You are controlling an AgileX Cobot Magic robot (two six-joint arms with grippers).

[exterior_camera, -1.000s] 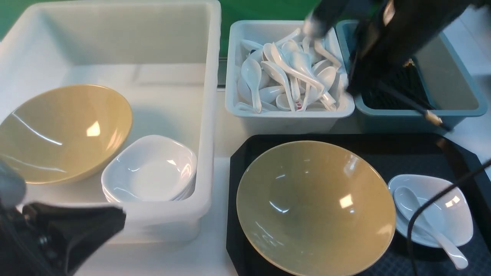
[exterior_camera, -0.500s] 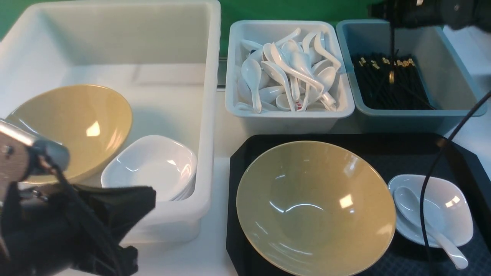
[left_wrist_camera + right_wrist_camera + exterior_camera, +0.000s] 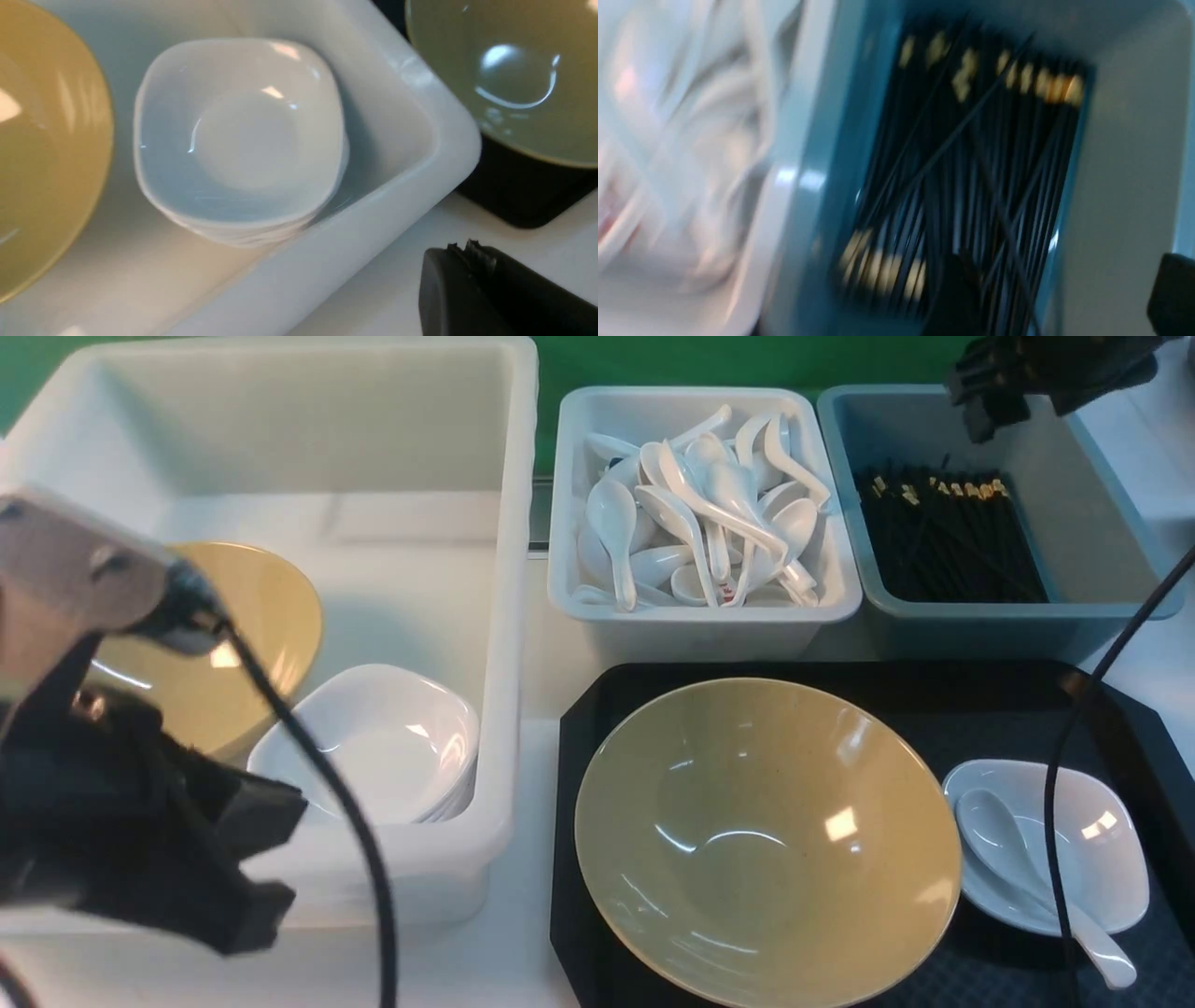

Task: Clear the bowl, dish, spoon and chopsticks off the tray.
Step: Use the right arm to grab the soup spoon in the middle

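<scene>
front view, with wrist insets. the tray [image 3: 934, 695] lies at near right on a white table [image 3: 537, 691], its long axis left to right. the bowl [image 3: 767, 840] stands upright and mouth up on the tray's left part. the dish [image 3: 1106, 826] sits just right of it, also on the tray; whether the two rims touch cannot be told. the spoon [image 3: 1004, 835] rests in the dish, its scoop toward far left and its handle pointing near right, past the dish's near rim. the chopsticks [image 3: 948, 537] lie in the far-right blue-grey bin [image 3: 1102, 607], long axes near to far, with gold bands mostly at the far end and a few sticks crossed. the right gripper [image 3: 1022, 392] hangs above that bin, jaws wide apart and empty. the left gripper [image 3: 467, 261] hovers over the table by the near-right corner of the large white tub [image 3: 509, 616], jaws pressed together on nothing. the tub holds a second tan bowl [image 3: 271, 616] and stacked white dishes [image 3: 373, 747]. a middle bin [image 3: 700, 625] holds white spoons. green backdrop [image 3: 653, 359] behind.
</scene>
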